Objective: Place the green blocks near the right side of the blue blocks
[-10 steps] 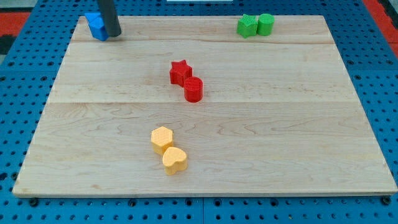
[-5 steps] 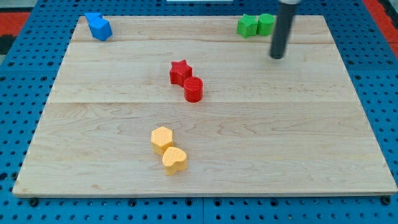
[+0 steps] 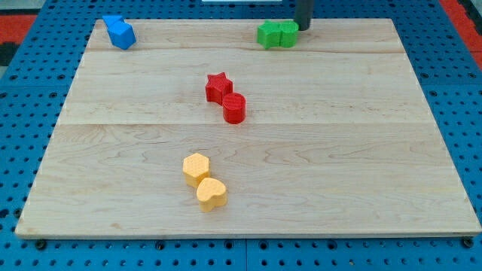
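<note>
Two green blocks touch each other near the view's top edge: a green star-like block (image 3: 267,35) on the left and a green round block (image 3: 287,34) on the right. My tip (image 3: 303,28) stands just right of the round green block, touching or nearly touching it. Two blue blocks (image 3: 119,32) sit together at the board's top left corner, far left of the green pair.
A red star (image 3: 218,86) and a red cylinder (image 3: 234,108) sit together mid-board. A yellow hexagon (image 3: 196,167) and a yellow rounded block (image 3: 212,194) sit lower down. The wooden board (image 3: 376,150) lies on a blue pegboard.
My tip went from the blue blocks across to the board's right, then up to the green blocks' right side. The green pair has slid left by about one block width.
</note>
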Controlling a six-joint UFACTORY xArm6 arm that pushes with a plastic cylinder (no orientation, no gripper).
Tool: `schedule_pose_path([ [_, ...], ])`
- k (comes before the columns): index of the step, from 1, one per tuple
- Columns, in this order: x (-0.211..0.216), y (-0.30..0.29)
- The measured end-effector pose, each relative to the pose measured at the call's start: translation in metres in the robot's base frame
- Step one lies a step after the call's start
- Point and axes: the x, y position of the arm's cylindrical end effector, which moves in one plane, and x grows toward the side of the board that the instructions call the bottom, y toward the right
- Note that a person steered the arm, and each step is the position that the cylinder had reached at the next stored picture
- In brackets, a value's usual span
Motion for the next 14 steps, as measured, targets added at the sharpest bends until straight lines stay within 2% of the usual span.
schedule_pose_path([
  [1, 0.0, -0.01],
  [3, 0.014, 0.049],
  [5, 0.016, 0.016],
  [6, 0.019, 0.034],
  [7, 0.031, 0.019],
  [9, 0.018, -0.129],
  [10, 0.013, -0.17],
  [11, 0.01, -0.202],
  [13, -0.017, -0.186],
  [14, -0.017, -0.232],
])
